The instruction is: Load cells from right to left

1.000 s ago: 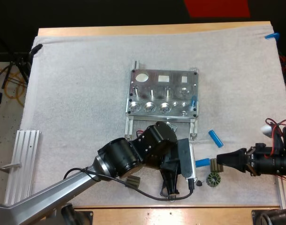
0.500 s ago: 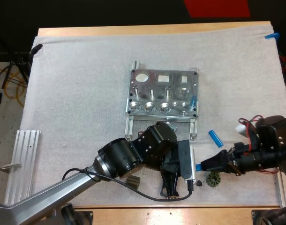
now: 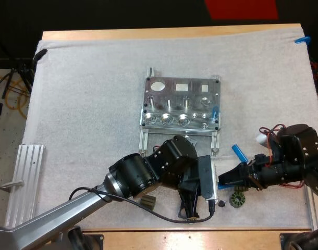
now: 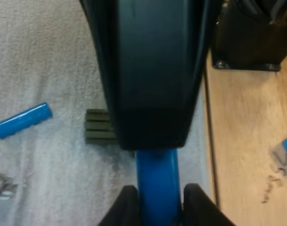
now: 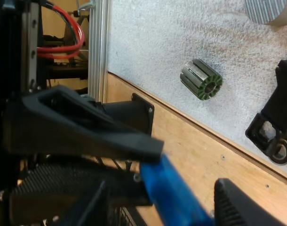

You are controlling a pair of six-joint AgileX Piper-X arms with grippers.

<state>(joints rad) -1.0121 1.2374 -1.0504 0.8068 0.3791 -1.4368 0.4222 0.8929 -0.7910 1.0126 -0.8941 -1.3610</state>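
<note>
Right claw (image 3: pixel 221 182) is wide open by a blue cell (image 5: pixel 174 197), its two black fingers not pressing the cell. In the high view this claw sits at about 4 o'clock from the metal fixture (image 3: pixel 181 104), on the white mat (image 3: pixel 86 104). Whether the cell is clear of the mat I cannot tell. A green-ringed part (image 3: pixel 237 199) lies just beside the claw, at about 4 o'clock from its tip. A loose cell (image 3: pixel 239 153) lies on the mat at about 1 o'clock from that tip, near it but apart. A seated cell (image 3: pixel 215 112) stands upright at the fixture's 3 o'clock edge.

Left claw (image 4: pixel 157 209) is at 6 o'clock from the fixture, pointing toward the table's near edge, and grips a blue piece (image 4: pixel 157 179) between its fingertips. The right claw's tip comes just beside the left claw's body, at its 3 o'clock. A small ridged block (image 3: pixel 147 201) lies on the mat at 9 o'clock from the left claw, close to it. In the left wrist view a stray cell (image 4: pixel 22 120) lies flat beyond another ridged block, the one by the right claw.
</note>
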